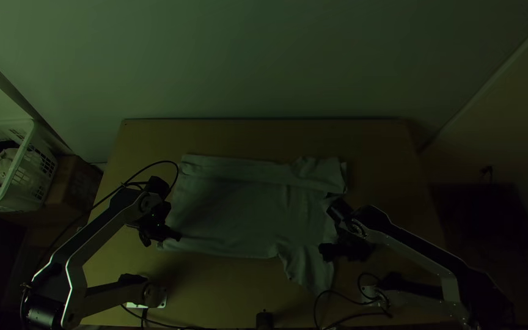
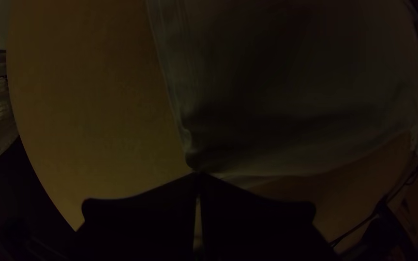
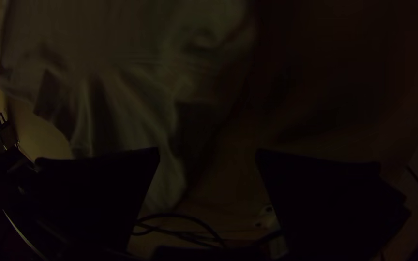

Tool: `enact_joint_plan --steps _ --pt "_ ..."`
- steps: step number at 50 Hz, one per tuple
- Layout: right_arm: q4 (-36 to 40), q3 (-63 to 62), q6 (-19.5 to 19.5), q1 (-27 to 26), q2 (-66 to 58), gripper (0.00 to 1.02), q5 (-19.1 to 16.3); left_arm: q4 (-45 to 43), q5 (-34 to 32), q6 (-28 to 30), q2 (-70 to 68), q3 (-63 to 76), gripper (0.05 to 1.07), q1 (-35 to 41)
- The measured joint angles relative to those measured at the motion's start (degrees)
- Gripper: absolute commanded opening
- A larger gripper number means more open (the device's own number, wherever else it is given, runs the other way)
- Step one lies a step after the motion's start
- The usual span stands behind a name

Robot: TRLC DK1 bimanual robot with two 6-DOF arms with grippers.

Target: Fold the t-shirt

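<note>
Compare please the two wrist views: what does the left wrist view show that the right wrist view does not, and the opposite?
Left wrist view: the white basket beyond the table's edge, and a t-shirt corner right at the tips of the left gripper's shut fingers; whether they pinch it, I cannot tell.

Right wrist view: the creased sleeve, running partly behind one of the right gripper's widely opened fingers, and a pale plate with holes.

Both: part of the t-shirt, bare wooden table and dark cables.
</note>
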State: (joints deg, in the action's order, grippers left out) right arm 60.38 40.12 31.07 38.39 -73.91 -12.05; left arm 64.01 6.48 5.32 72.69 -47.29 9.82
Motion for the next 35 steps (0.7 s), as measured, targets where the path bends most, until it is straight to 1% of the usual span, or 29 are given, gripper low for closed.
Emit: enact_joint_plan --steps 1,2,4,5,6,8,9,10,12,17,25,32,35 --pt "-0.15 -0.11 -0.02 0.17 -0.61 0.85 0.0 0.0 0.0 0.11 0.0 0.0 0.08 0.0" --pt "-0.22 -0.24 -0.02 0.35 -1.14 0.82 0.0 0.0 0.0 0.13 0.0 0.0 0.08 0.0" --pt "-0.42 -0.39 -0.02 0.79 -1.99 0.68 0.0 0.0 0.0 0.17 0.0 0.0 0.08 0.0" --pt "-0.48 -0.39 -0.02 1.05 -2.32 0.58 0.0 0.0 0.0 0.33 0.0 0.0 0.08 0.0" --pt "-0.7 -0.39 -0.02 1.31 -2.51 0.45 0.0 0.0 0.0 0.33 0.0 0.0 0.08 -0.07" --pt "-1.36 -0.39 -0.02 1.81 -2.6 0.12 0.57 0.0 0.0 0.35 0.0 0.0 0.08 -0.26" --pt "-1.77 -0.39 -0.02 2.05 -2.56 0.01 1.11 0.04 0.0 0.37 0.0 0.0 0.08 -0.33" --pt "-2.21 -0.39 -0.02 2.25 -2.4 0.03 1.88 0.07 0.0 0.57 0.0 0.0 0.08 -0.48" --pt "-3.19 -0.39 -0.02 2.54 -1.92 0.03 3.34 0.09 0.0 0.76 0.0 0.0 0.08 -0.74" --pt "-5.95 -0.37 -0.22 2.75 -0.13 0.03 4.5 0.11 -0.02 1.01 0.0 0.0 0.08 -1.42" --pt "-5.92 0.13 -0.22 2.19 3.87 0.03 4.76 0.13 -1.49 1.38 0.0 -0.7 0.08 -2.93" --pt "-4.57 3.1 -0.31 0.33 7.15 0.03 4.79 0.02 -3.34 1.4 0.0 -3.5 0.08 -4.68" --pt "-3.74 4.63 -0.94 -0.59 7.82 0.03 4.81 -0.09 -4.17 1.42 0.0 -4.98 0.08 -5.38"
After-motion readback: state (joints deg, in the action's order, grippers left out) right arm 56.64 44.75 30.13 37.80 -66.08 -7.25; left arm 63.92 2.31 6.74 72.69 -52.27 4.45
